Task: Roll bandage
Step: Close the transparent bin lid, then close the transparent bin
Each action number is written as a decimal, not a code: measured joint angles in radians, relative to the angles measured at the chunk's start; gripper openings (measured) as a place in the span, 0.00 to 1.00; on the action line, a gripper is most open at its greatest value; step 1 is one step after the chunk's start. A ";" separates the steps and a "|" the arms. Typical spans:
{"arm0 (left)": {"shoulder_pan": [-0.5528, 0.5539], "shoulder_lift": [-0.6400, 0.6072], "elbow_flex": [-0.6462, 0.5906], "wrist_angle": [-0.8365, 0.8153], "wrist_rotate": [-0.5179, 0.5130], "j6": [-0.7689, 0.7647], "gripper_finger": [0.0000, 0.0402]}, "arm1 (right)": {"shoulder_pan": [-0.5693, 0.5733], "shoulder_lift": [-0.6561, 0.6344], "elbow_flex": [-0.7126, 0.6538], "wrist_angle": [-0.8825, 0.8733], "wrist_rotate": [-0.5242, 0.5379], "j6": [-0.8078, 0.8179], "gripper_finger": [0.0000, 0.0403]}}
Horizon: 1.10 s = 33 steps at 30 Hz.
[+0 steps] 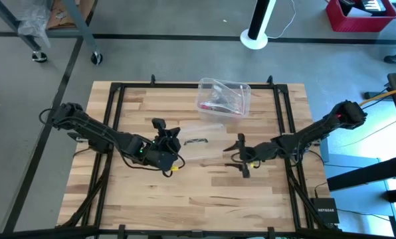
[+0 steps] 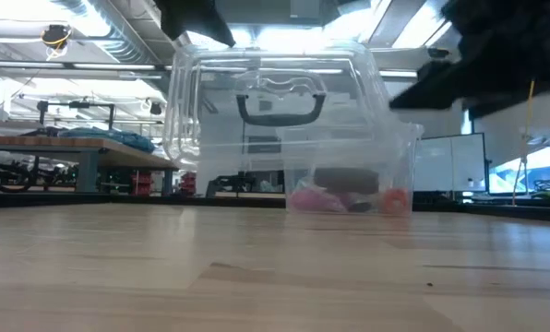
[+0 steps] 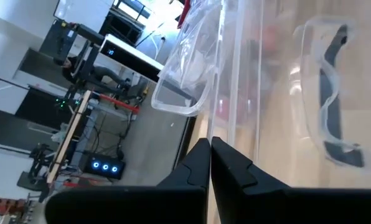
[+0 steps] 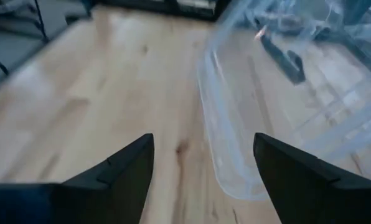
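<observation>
Left tool [image 1: 173, 138] pinched shut on the edge of a clear plastic lid; right tool [image 1: 240, 154] spread wide, empty. A clear plastic box [image 1: 224, 97] sits on the table [image 1: 185, 199] beyond both. The bandage cannot be made out.

The clear box [image 2: 284, 129] holds a dark lump, something pink and something orange, too blurred to name. No bandage shows. Both arms are cut off above in the low view.

Bright overhead light, blurred wrist views.
</observation>
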 joint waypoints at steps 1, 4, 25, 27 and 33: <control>-0.005 0.000 0.000 0.009 0.000 0.001 0.00 | -0.013 0.019 0.000 0.002 -0.007 -0.010 0.68; -0.024 0.001 -0.001 0.063 0.000 0.022 0.00 | -0.052 0.080 0.000 0.028 -0.010 -0.013 0.68; -0.057 0.150 -0.027 0.381 0.485 -0.039 0.00 | -0.168 0.382 0.000 0.136 0.137 -0.239 0.68; -0.060 0.163 -0.027 0.381 0.493 -0.059 0.00 | -0.149 0.366 0.000 0.065 0.142 -0.188 0.68; -0.061 0.174 -0.027 0.378 0.518 -0.186 0.00 | -0.031 0.244 0.000 -0.116 0.140 -0.041 0.68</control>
